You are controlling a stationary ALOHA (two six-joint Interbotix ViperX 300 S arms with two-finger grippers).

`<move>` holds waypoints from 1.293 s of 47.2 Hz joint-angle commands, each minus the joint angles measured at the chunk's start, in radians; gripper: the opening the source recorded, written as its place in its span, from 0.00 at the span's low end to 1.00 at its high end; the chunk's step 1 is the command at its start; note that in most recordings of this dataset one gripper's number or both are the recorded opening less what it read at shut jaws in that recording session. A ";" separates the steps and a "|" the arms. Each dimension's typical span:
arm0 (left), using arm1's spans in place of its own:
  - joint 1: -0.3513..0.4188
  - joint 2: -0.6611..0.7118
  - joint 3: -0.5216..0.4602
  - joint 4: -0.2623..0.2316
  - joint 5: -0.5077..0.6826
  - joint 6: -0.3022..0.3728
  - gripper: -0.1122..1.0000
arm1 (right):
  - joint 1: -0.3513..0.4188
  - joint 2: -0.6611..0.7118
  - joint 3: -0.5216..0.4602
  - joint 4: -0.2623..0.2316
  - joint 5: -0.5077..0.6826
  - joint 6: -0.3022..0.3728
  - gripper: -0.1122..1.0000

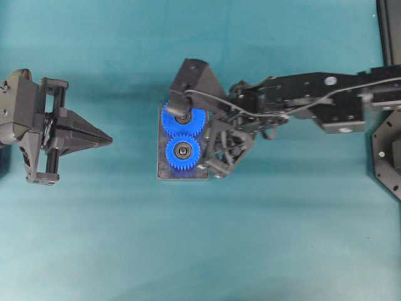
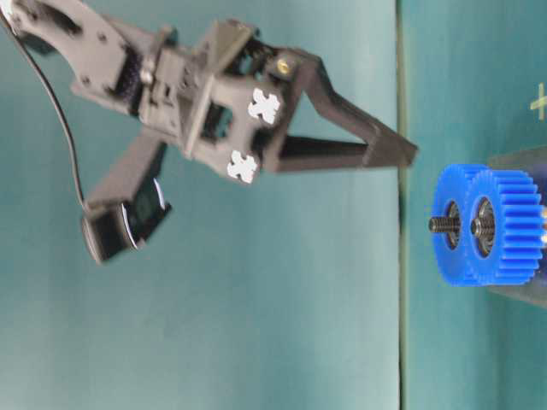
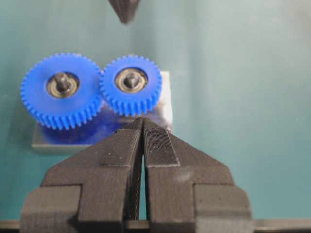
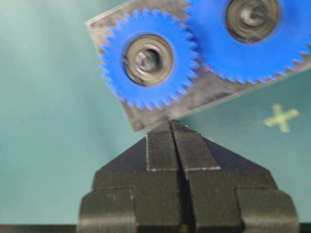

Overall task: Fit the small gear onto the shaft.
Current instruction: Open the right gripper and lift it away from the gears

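Small gear [image 3: 130, 91] seated on shaft [image 3: 130, 80], meshed with larger gear [image 3: 62, 91] on grey plate [image 3: 165, 104]. Right gripper [image 4: 173, 125] shut, empty, near plate edge. Left gripper [image 3: 142, 123] shut, empty. Fitting apparently done; next, clear off without nudging.

Right gripper [image 4: 173, 127] was closed, empty, arm reaching in from the right; left gripper [image 1: 108, 140] closed, empty, parked far left
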 commanded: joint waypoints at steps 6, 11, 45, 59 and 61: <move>0.000 -0.003 -0.020 0.003 -0.009 0.000 0.10 | -0.005 -0.078 0.028 -0.005 -0.055 -0.023 0.08; 0.000 -0.005 -0.018 0.003 -0.015 0.002 0.10 | 0.000 -0.104 0.052 -0.011 -0.115 -0.046 0.08; -0.003 0.026 -0.017 0.003 -0.043 -0.003 0.10 | 0.005 -0.130 0.098 0.000 -0.172 -0.063 0.08; -0.005 0.072 -0.032 0.003 -0.064 -0.002 0.10 | 0.008 -0.126 0.107 0.011 -0.172 -0.061 0.08; -0.005 0.075 -0.034 0.005 -0.069 -0.002 0.10 | 0.008 -0.126 0.109 0.011 -0.172 -0.061 0.08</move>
